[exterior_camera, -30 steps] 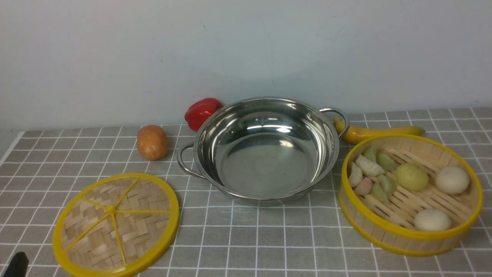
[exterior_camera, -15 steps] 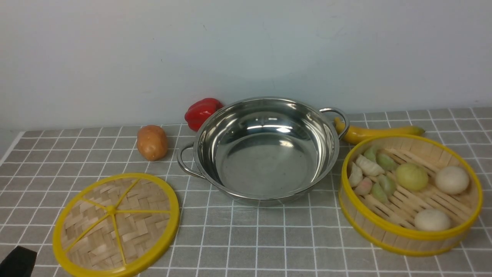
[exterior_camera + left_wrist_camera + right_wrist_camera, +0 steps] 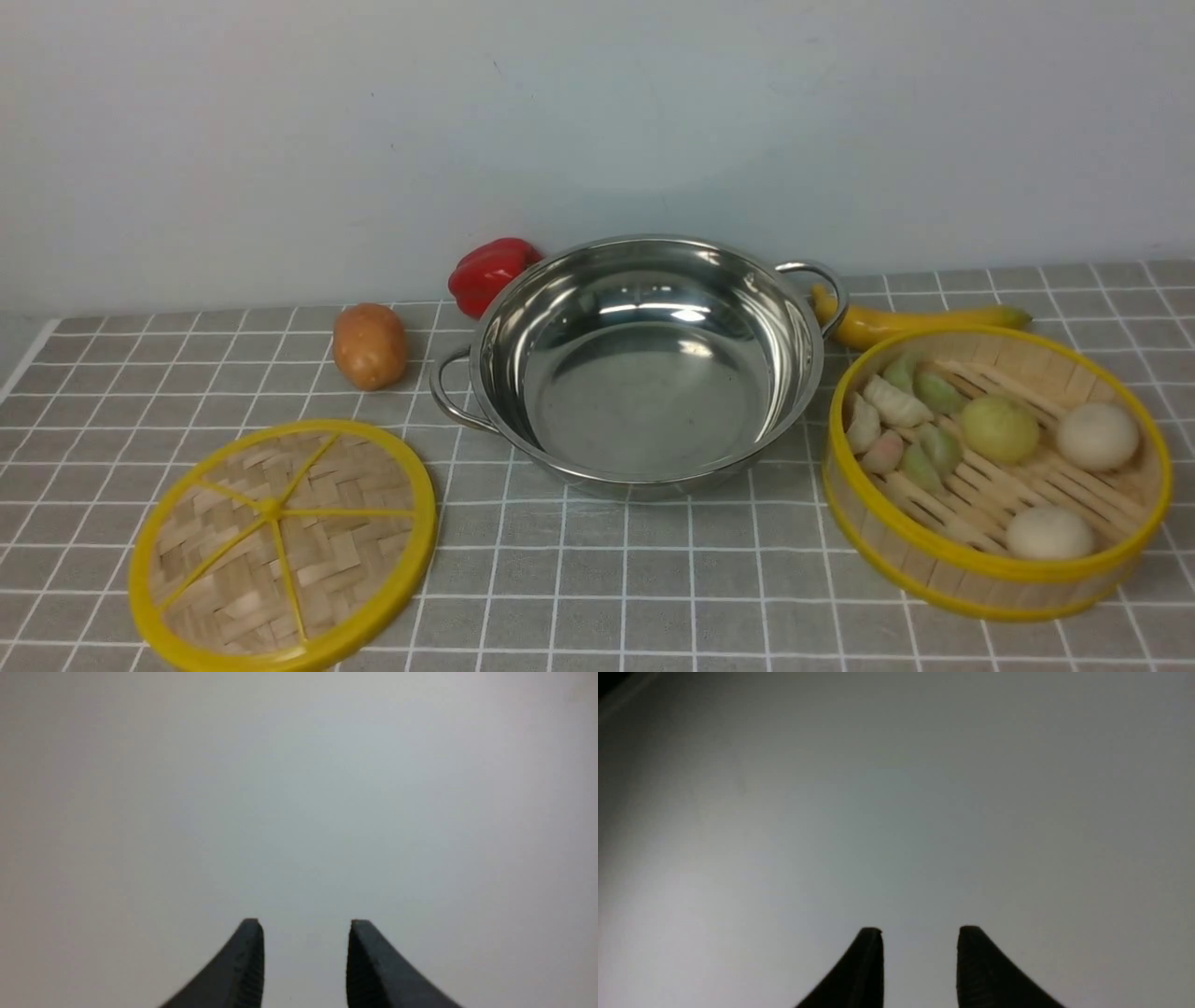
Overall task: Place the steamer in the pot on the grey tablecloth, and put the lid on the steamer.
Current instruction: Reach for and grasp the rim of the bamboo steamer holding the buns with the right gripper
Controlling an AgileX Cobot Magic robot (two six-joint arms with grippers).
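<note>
Two pincers show only in their own wrist views: the left gripper (image 3: 303, 921) and the right gripper (image 3: 920, 928) each have dark ribbed fingers parted with a clear gap and nothing between them, both released and facing a blank pale wall; neither appears in the front view. Taking the pot (image 3: 644, 373) as the middle of the dial with twelve o'clock toward the wall (image 3: 597, 112), the shiny steel pot sits empty on the grey tablecloth (image 3: 653, 579), its looped handles at about eight and two o'clock. The steamer (image 3: 971, 583) stands on the cloth at four o'clock, just beside the pot and not in it, holding pale dumplings (image 3: 896, 401), two white buns (image 3: 1097, 436) and a greenish bun (image 3: 999, 427) on its slatted floor. The lid (image 3: 283, 546) lies flat on the cloth at eight o'clock, apart from the pot. A potato (image 3: 370, 345) rests at ten o'clock, a red pepper (image 3: 490, 271) at eleven against the pot's rim, and a banana (image 3: 924, 322) at two, behind the steamer.
</note>
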